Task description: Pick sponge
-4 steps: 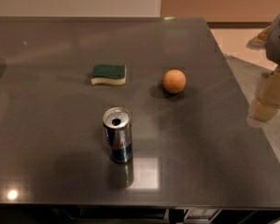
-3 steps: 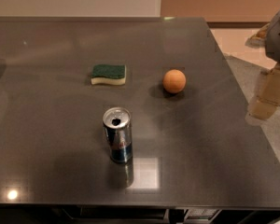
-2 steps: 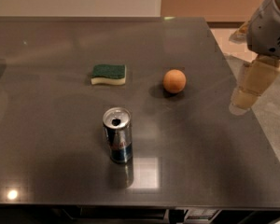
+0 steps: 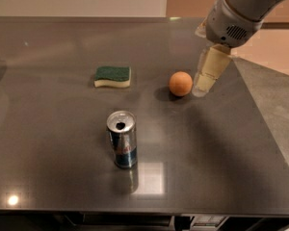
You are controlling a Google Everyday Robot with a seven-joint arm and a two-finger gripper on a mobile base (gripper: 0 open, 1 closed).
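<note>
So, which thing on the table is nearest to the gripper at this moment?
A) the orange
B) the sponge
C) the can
A: the gripper hangs just beside the orange, on its right in the picture, while the sponge and the can are farther away to the left on the table.

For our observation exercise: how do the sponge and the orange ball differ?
The sponge is flat and rectangular; the orange ball is round. The sponge is green over pale yellow; the orange ball is one colour. The gripper hangs close beside the orange ball, far from the sponge. Both rest on the dark table.
</note>
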